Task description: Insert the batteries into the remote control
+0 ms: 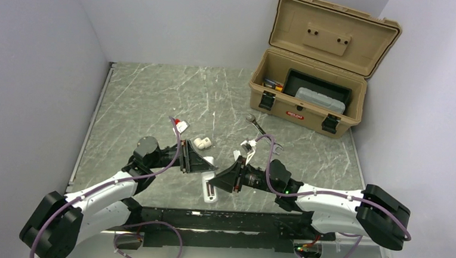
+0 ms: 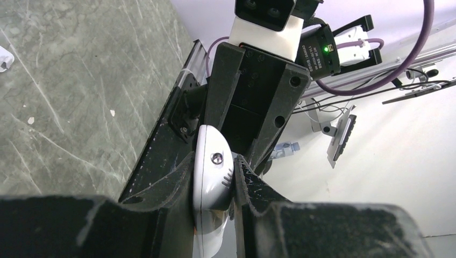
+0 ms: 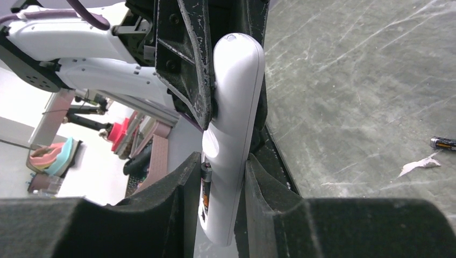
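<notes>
Both grippers hold the white remote control (image 1: 210, 192) well above the table. My left gripper (image 2: 214, 161) is shut on one rounded end of the remote control (image 2: 212, 172), which stands edge-on between its fingers. My right gripper (image 3: 223, 158) is shut on the other end of the remote control (image 3: 234, 134). A slim dark battery (image 3: 205, 185) sits pressed between that gripper's left finger and the remote's back. A second battery (image 3: 443, 143) lies loose on the table to the right. In the top view the left gripper (image 1: 202, 163) and the right gripper (image 1: 216, 181) face each other closely.
An open tan toolbox (image 1: 312, 80) stands at the back right. A silver wrench (image 1: 261, 131) and a white pipe fitting (image 1: 202, 143) lie mid-table. A paper scrap (image 3: 419, 164) lies by the loose battery. A black rail (image 1: 208, 217) runs along the near edge.
</notes>
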